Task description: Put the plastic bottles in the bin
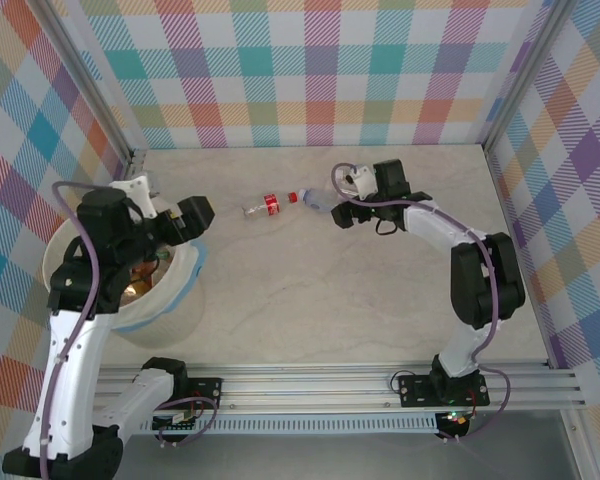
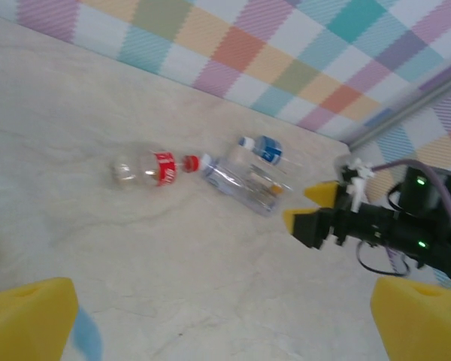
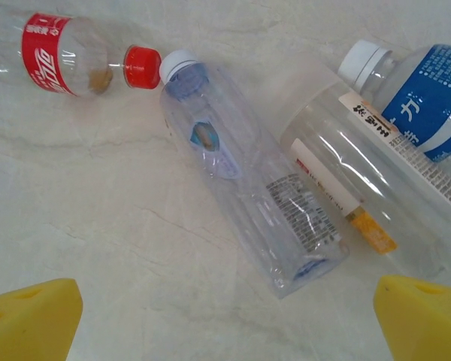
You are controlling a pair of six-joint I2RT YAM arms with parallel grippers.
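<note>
The table [image 1: 330, 300] is pale and marbled, and the bin [image 1: 175, 318] stands on its left part, close to the near edge. Something brownish shows inside the bin, but the left arm covers too much of it to tell what.

The left gripper [image 1: 195, 216] hangs over the bin's far right rim with its fingers spread wide and nothing between them; its wrist view shows the same wide gap [image 2: 225, 323]. The right gripper [image 1: 342, 213] is well to the right of the bin, low over the table, also spread and empty [image 3: 225, 316].

Four bottles lie on their sides on the table, right of the bin and a little farther back, in a loose row leading away from it. Farthest from the bin are a clear bottle with a narrow orange-tipped label [image 3: 338, 173] and, touching it, a blue-label bottle [image 3: 425, 98], both just before the right gripper. Next toward the bin is a slim clear bottle [image 3: 248, 195]. Its white cap nearly meets the red cap of the red-label bottle [image 1: 267, 205], the one nearest the bin.
</note>
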